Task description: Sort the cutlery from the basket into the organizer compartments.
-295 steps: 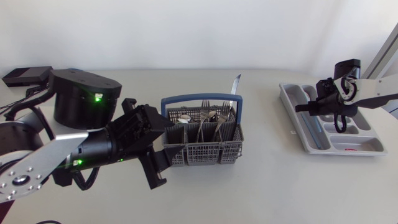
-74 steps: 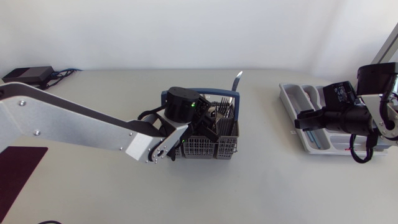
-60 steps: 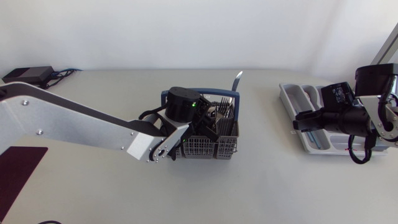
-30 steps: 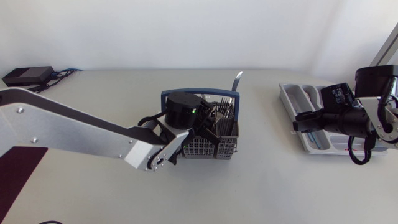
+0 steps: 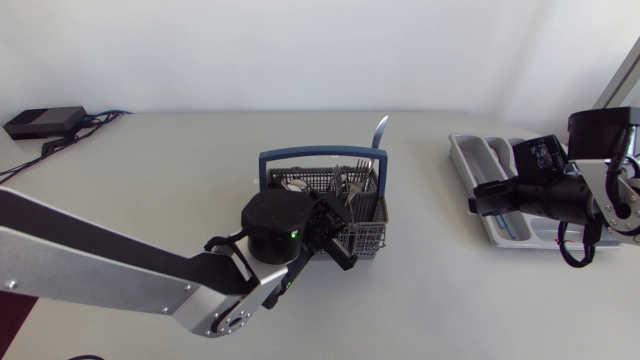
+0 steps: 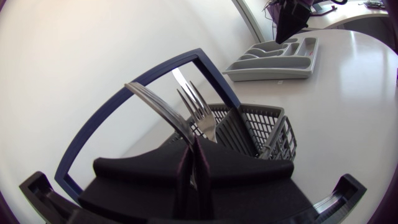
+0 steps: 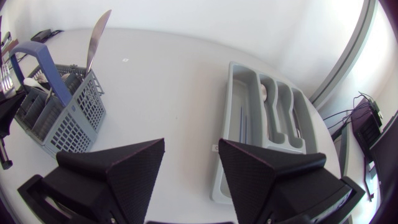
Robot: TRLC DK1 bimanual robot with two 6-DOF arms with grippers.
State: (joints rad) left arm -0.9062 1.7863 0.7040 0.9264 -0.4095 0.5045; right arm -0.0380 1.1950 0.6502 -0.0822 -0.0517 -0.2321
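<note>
while my left gripper (image 6: 194, 168) clamps a fork (image 6: 198, 113) at the basket's (image 5: 320, 154) six o'clock edge, i judge we're mid-extraction. next: carry it to the organizer (image 5: 462, 160) at three o'clock, where my right gripper (image 7: 191, 148) hangs, fingers spread.

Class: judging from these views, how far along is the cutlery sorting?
Done: the organizer's contents are unclear. In hand: the left gripper is shut on a fork at the basket. Left: the knife and other cutlery in the basket; the right gripper is open.
</note>
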